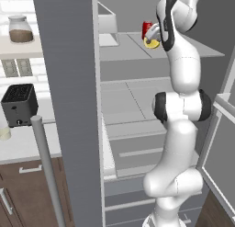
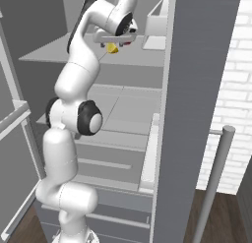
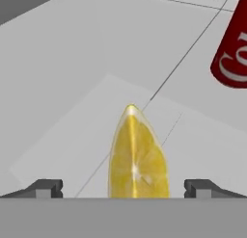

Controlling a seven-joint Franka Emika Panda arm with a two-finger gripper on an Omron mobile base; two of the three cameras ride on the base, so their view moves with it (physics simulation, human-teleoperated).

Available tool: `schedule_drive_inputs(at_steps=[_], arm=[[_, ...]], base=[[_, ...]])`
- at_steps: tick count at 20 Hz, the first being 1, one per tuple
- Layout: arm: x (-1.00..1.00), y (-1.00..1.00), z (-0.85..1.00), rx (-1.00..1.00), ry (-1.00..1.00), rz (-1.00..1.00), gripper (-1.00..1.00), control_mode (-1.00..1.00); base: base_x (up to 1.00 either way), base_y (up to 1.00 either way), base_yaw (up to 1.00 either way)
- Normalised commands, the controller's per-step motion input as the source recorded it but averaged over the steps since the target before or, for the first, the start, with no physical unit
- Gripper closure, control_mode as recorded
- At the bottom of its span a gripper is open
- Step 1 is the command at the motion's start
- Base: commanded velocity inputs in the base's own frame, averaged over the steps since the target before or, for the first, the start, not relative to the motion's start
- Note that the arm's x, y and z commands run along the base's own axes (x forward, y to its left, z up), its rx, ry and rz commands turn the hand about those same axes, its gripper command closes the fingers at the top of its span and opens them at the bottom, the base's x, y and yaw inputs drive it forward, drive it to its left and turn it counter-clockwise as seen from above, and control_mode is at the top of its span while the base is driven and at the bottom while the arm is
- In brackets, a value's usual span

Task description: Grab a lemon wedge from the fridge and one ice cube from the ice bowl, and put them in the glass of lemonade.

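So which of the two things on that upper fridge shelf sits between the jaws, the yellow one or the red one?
The bright yellow lemon wedge, standing between the open jaws; the red can stands off to one side.

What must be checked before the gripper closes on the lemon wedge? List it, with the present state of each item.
1. Fridge doors open, shelf reachable: ok.
2. Gripper open: ok, a fingertip stands clear on each side.
3. Lemon wedge between the fingertips: ok in the hand view, roughly centred, standing on edge.
4. Fingertips low enough to catch the wedge: cannot tell; depth is unclear.
5. Red can clear of the gripper: ok, it lies beyond and to one side.
6. Glass of lemonade ready on the counter: cannot tell; only a pale sliver shows at the edge of the left base view.
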Motion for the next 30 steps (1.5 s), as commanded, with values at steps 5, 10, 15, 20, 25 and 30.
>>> schedule_drive_inputs(at_steps=[5,10,15,20,25,30], arm=[[0.32,0.06,-0.02,0.00,0.00,0.00,-1.00,-1.00],[0.04,0.05,-0.38,-0.01,0.00,0.00,-1.00,-1.00],[0.00,0.03,-0.09,0.00,0.00,0.00,-1.00,-1.00],[0.00,0.12,-0.07,0.00,0.00,0.00,-1.00,-1.00],[0.00,0.24,-0.13,0.00,0.00,0.00,1.00,-1.00],[0.00,0.13,-0.06,0.00,0.00,0.00,1.00,-1.00]], base=[[0.00,0.00,0.00],[0.00,0.00,0.00],[0.00,0.00,0.00],[0.00,0.00,0.00],[0.00,0.00,0.00],[0.00,0.00,0.00]])
